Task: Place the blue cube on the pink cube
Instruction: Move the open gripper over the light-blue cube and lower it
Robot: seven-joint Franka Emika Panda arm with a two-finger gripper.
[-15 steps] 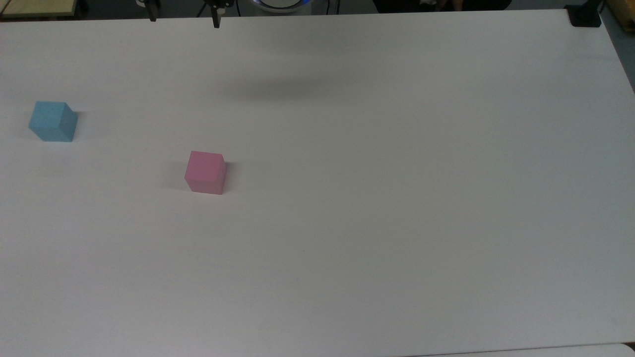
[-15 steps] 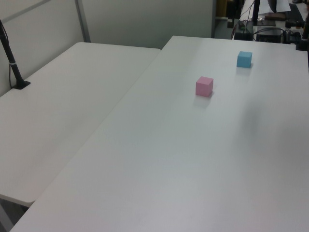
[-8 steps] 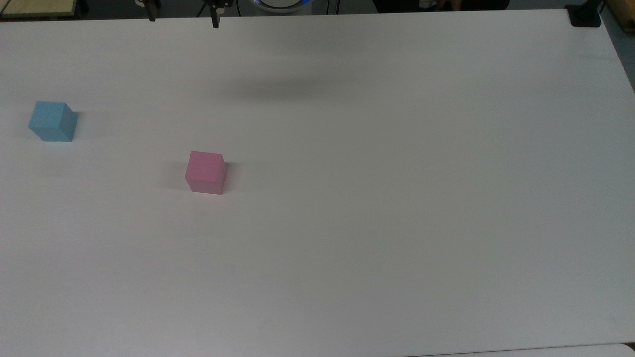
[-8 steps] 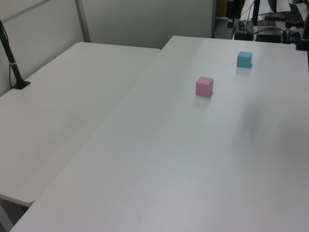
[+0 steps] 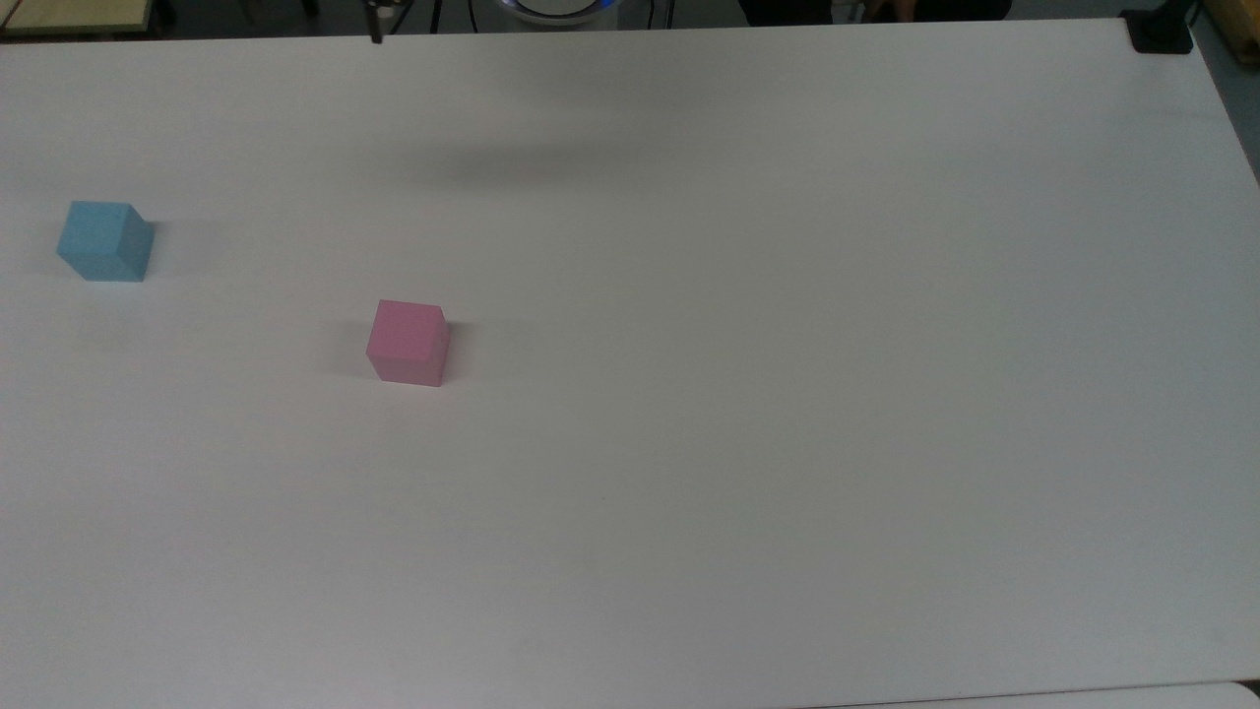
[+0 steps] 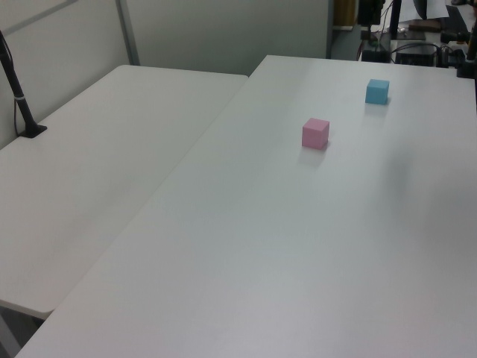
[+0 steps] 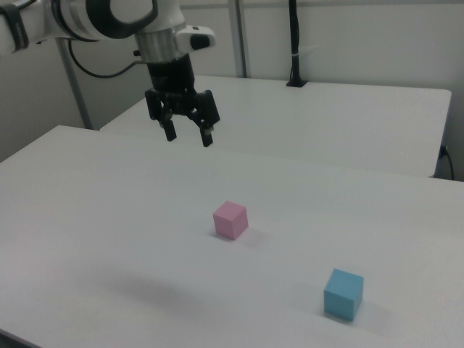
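The blue cube [image 5: 103, 241] sits flat on the white tabletop [image 5: 748, 394], close to the top view's left edge and toward the far side. The pink cube [image 5: 408, 342] rests well apart from it, further in from that edge. In the right view the gripper [image 7: 187, 135] hangs high above the tabletop, its fingers [image 7: 206, 135] spread open and holding nothing, well clear of both cubes. The arm [image 7: 94, 18] is cut off at the right view's top left corner. In the top view a soft shadow [image 5: 532, 167] lies near the far edge.
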